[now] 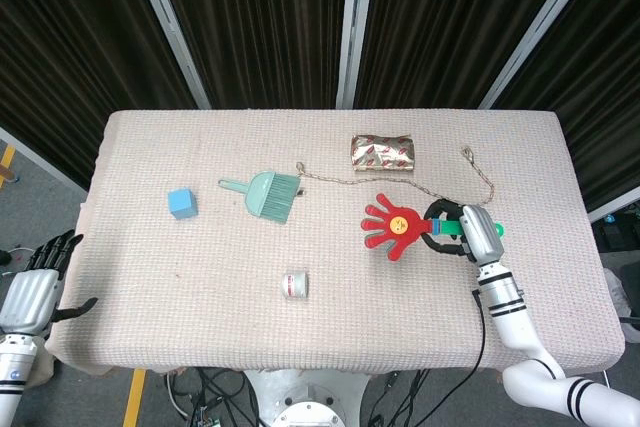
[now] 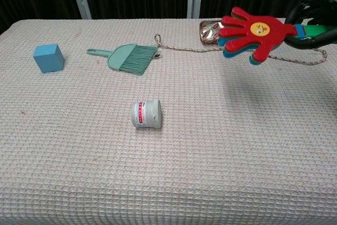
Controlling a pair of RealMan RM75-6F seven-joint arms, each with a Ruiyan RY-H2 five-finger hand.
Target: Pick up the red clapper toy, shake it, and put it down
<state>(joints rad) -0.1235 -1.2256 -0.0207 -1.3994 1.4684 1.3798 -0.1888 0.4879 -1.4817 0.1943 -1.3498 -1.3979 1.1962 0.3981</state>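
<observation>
Red clapper toy, yellow smiley face, green handle; right hand grips it

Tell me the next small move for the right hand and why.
Probably one more short flick of the wrist, or else start lowering. The right hand grips the red clapper toy by its green handle, and the chest view shows it raised off the table, its shadow falling on the cloth. It cannot be let go until it is lower.
</observation>
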